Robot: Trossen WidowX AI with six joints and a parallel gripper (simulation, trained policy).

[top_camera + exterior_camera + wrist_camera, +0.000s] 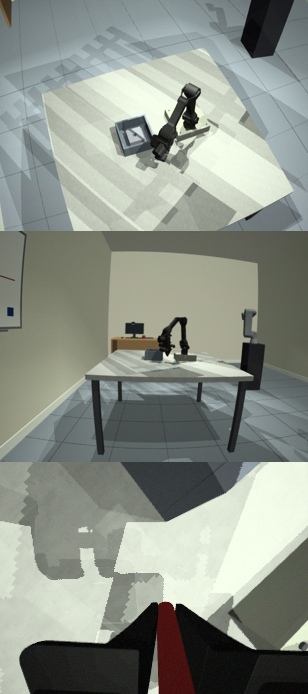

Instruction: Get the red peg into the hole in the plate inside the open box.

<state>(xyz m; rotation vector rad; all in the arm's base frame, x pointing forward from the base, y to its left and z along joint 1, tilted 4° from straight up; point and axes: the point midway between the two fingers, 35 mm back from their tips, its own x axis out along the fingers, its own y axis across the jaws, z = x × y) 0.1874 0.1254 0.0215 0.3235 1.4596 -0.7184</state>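
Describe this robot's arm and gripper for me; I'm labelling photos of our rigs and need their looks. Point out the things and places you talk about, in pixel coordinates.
The jointed black arm (177, 112) (183, 331) has slim links and thick, rounded joints. Its black two-finger gripper (167, 354) (166, 608) has broad, dark fingers tapering to narrow tips. No markings are discernible.

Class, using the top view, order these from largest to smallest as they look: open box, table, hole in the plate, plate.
1. Table
2. Open box
3. Plate
4. Hole in the plate
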